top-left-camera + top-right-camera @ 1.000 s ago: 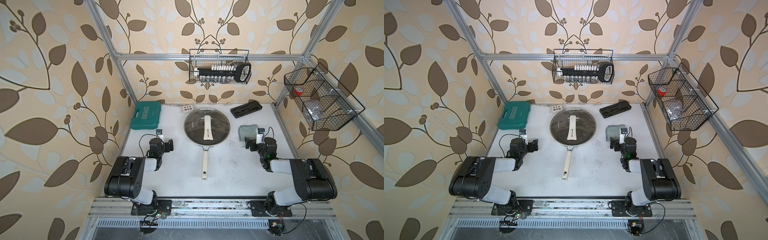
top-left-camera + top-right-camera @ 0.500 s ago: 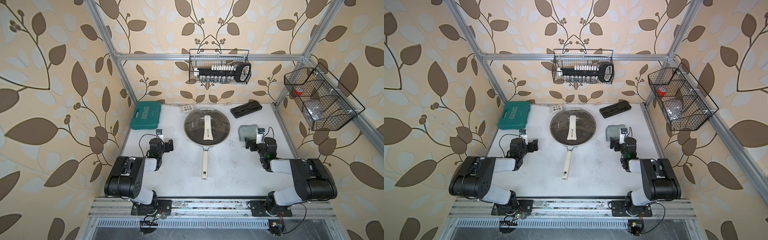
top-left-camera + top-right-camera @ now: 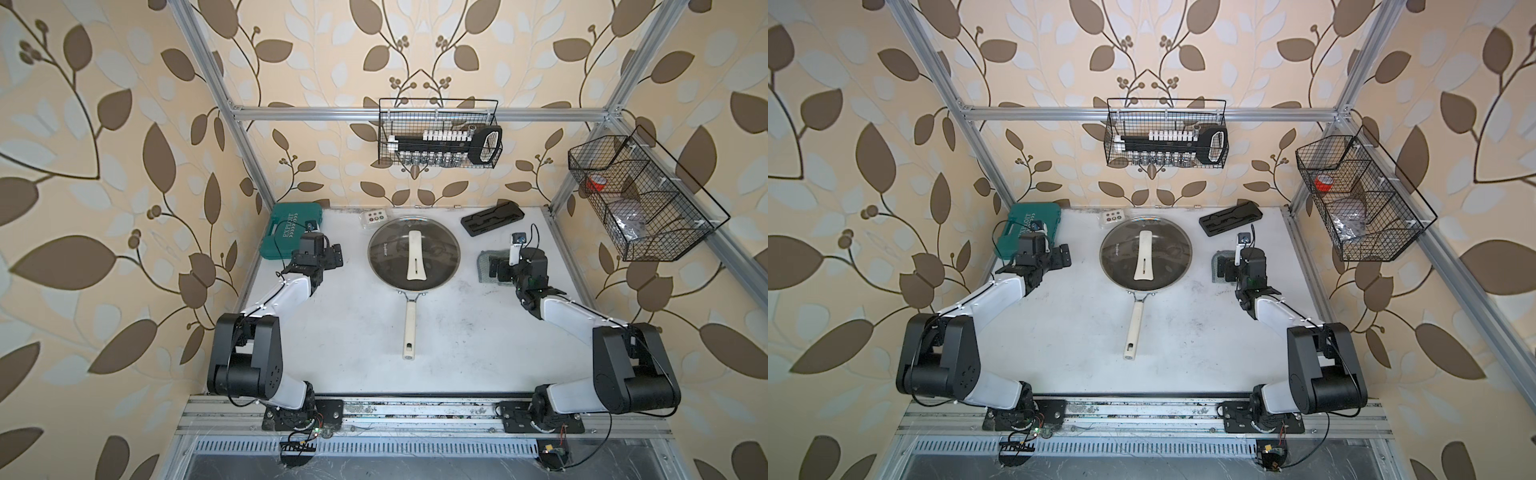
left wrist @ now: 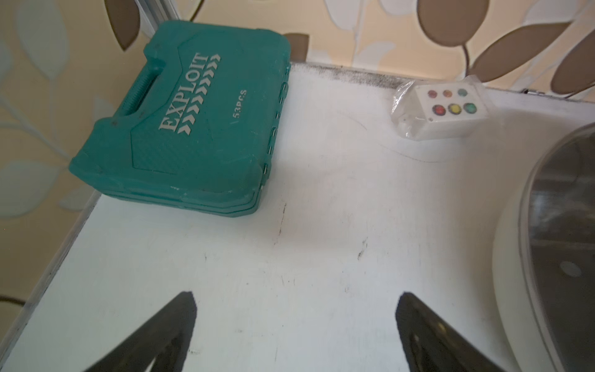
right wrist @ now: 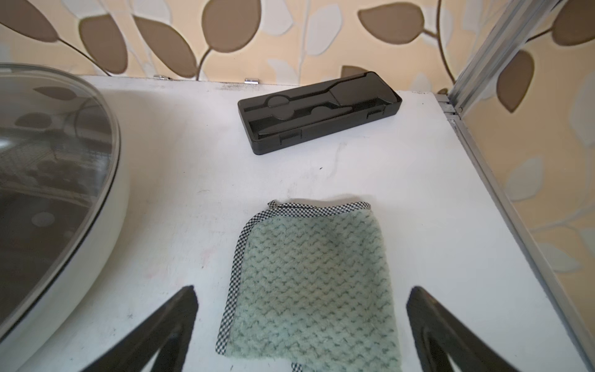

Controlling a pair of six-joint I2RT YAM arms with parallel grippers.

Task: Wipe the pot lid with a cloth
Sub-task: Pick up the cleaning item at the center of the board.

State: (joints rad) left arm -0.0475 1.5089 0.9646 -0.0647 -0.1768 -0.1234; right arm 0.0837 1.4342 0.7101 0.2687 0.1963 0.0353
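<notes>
The pot lid (image 3: 390,257) (image 3: 1121,257), clear glass with a cream bar handle, lies on a frying pan in the middle of the table. Its edge shows in the left wrist view (image 4: 563,225) and the right wrist view (image 5: 48,145). The grey-green cloth (image 3: 483,266) (image 5: 309,283) lies flat to the right of the lid, partly hidden in both top views. My right gripper (image 5: 302,290) (image 3: 496,268) stands open over it, one finger on each side, not touching. My left gripper (image 4: 296,294) (image 3: 334,255) is open over bare table, left of the lid.
The pan's cream handle (image 3: 409,328) points toward the table's front. A green tool case (image 3: 291,230) sits at the back left, a small white button box (image 4: 444,109) behind the lid, a black tray (image 5: 322,109) at the back right. Wire baskets (image 3: 438,141) (image 3: 636,203) hang on the walls.
</notes>
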